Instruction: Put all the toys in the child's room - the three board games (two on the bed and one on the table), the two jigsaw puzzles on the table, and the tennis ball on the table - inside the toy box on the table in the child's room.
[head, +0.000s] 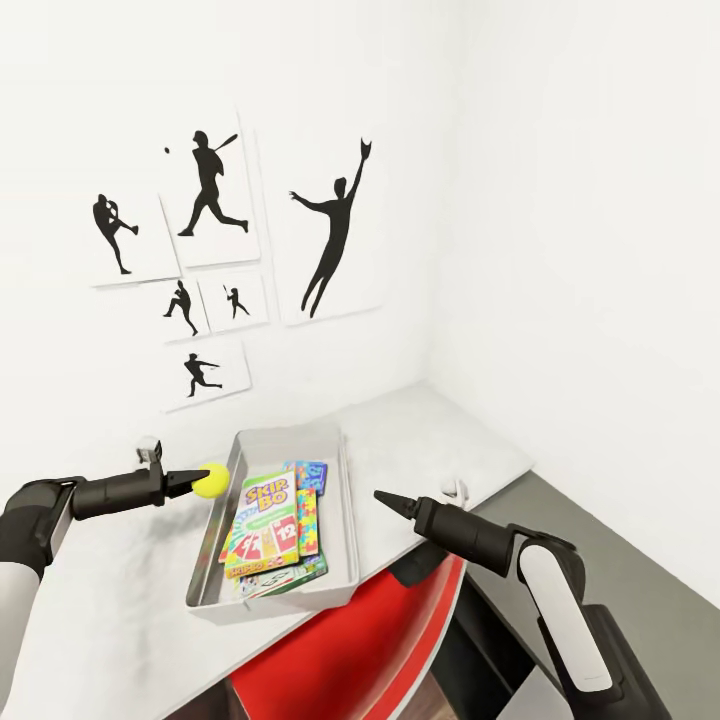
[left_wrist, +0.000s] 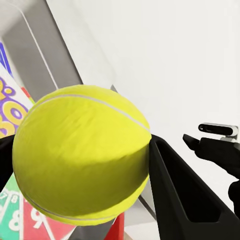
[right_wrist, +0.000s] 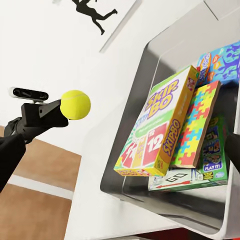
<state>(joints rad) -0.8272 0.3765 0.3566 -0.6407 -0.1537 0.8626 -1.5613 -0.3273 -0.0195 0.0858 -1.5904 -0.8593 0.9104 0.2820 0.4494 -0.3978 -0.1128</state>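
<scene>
Left gripper (head: 203, 481) pinches the tennis ball (head: 212, 479) at the toy box's (head: 345, 520) left rim, frame centre-left; right gripper (head: 382, 496) open beside its right wall.

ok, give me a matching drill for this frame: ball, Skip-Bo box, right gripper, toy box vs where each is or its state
Things:
1. tennis ball
2. Skip-Bo box
3. right gripper
4. toy box

Places or states:
A. on the table, holding games and a puzzle
B. held in the left gripper, at the box's left rim
C. lying on top of the pile in the bin
D. holding nothing, just right of the bin

Pairs: 1-B, 2-C, 3-D, 4-A
</scene>
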